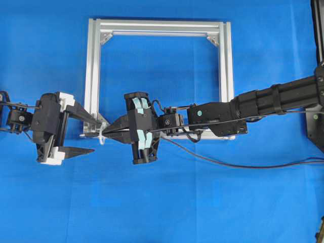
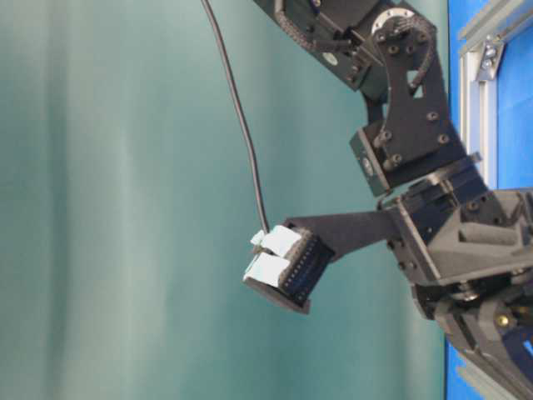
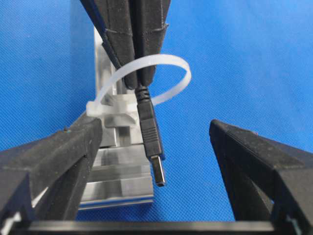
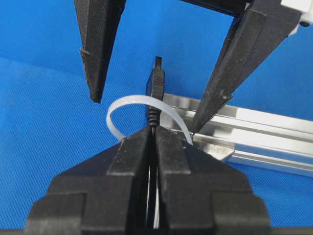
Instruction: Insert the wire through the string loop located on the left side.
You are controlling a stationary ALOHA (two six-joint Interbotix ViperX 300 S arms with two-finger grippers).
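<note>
- Right gripper (image 4: 152,142): jaws closed tight on the wire (image 4: 155,85), just behind its plug; seen at centre of the overhead frame.
- Wire: plug tip passes through the string loop (image 4: 142,105), protruding beyond it, in the right wrist view's centre.
- String loop: white, fixed at the lower left corner of the silver frame (image 1: 94,76).
- Left gripper (image 3: 156,147): jaws wide apart, holding nothing, fingers flanking the plug.
- Blue table cover (image 1: 202,202): underlies everything.
</note>
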